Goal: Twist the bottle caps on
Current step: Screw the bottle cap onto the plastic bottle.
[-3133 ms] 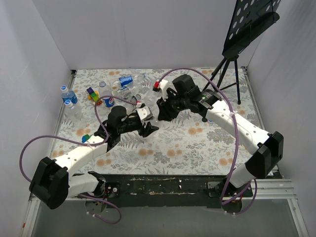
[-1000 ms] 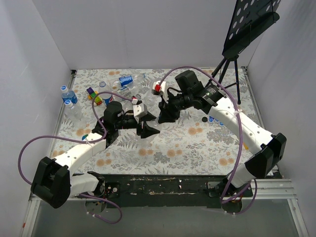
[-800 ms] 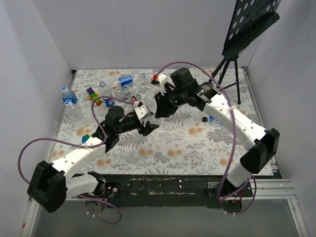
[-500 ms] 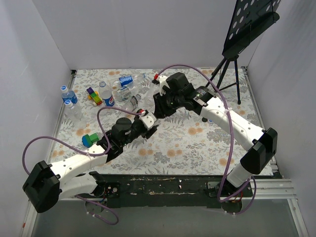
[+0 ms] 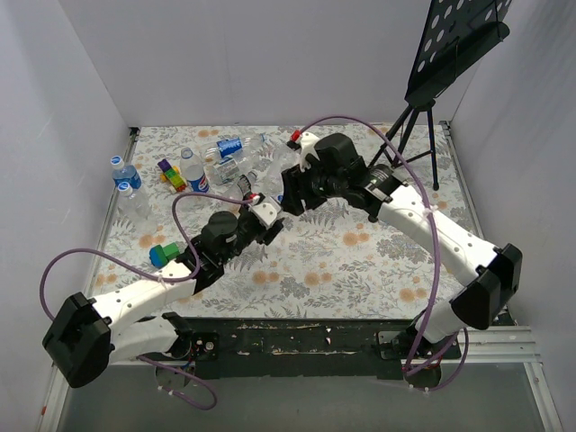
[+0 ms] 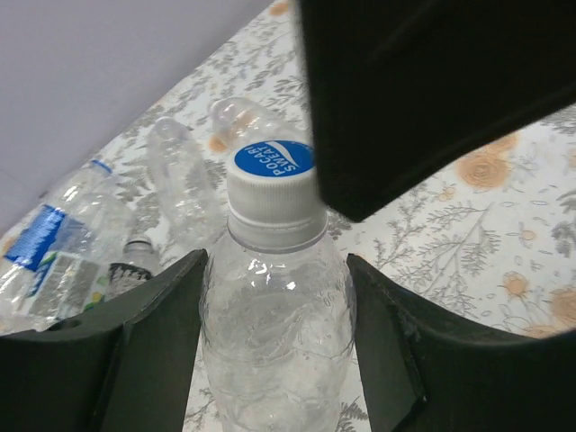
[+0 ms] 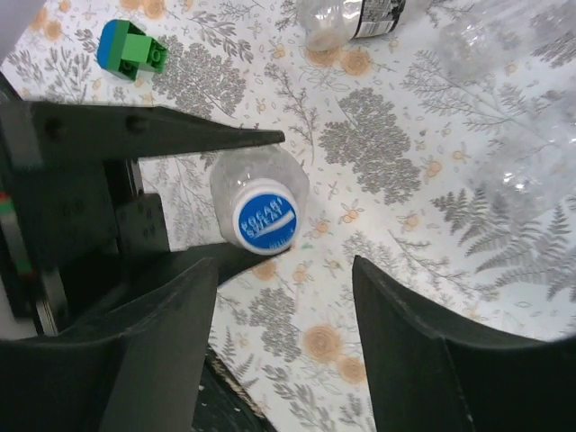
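My left gripper point(image 6: 274, 360) is shut on the body of a clear bottle point(image 6: 274, 333) and holds it upright. A blue cap point(image 6: 273, 162) sits on the bottle's neck. Seen from the right wrist, the same cap point(image 7: 267, 221) lies just beyond my right gripper point(image 7: 283, 351), which is open with only the tablecloth between its fingers. From above, the right gripper point(image 5: 290, 200) hangs over the left gripper point(image 5: 270, 225) near the table's middle. The black right gripper body point(image 6: 432, 90) fills the upper right of the left wrist view.
Several more bottles stand or lie at the back left, among them a labelled upright one point(image 5: 193, 171) and a lying one point(image 5: 229, 146). Coloured toy blocks point(image 5: 168, 171) and a green-and-blue toy point(image 5: 162, 255) lie on the left. A black tripod stand point(image 5: 423, 117) stands at the back right.
My right gripper has opened and let go of the cap, which stays on the bottle. The left arm has shifted the bottle a little toward the table's back.
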Available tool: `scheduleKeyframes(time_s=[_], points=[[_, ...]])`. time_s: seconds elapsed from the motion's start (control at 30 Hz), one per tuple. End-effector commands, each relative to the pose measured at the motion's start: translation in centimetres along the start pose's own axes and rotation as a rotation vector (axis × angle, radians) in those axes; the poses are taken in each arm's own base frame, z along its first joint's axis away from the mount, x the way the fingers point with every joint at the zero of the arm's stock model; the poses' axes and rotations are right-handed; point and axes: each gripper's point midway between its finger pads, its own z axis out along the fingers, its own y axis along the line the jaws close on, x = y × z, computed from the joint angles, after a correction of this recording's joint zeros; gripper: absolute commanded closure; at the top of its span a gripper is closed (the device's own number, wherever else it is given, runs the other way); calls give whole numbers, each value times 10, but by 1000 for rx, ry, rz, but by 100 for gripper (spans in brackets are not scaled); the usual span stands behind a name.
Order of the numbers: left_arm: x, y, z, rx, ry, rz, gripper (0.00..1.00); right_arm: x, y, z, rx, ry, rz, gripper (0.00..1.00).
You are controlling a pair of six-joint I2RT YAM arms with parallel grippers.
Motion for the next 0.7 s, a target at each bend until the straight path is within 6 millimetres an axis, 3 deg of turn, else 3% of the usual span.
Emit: scheduleKeyframes(time_s=[0.0,0.17,0.27,0.4,0.67], points=[[-28,-18,5,235,-80,-118,100,-35,5,-42,-32,-188,-169,28],[-36,-46,-9,549,-115,-181,100,-33,11,-69,-135,-240,-416,26],[-40,-65,-22,703,-136,-176,100,-21,23,-77,-232,-231,-576,28],[-45,-76,-32,803,-161,-180,100,-9,37,-83,-345,-207,-708,32],[-49,-81,-38,852,-175,-185,100,16,52,-77,-517,-104,-758,36]])
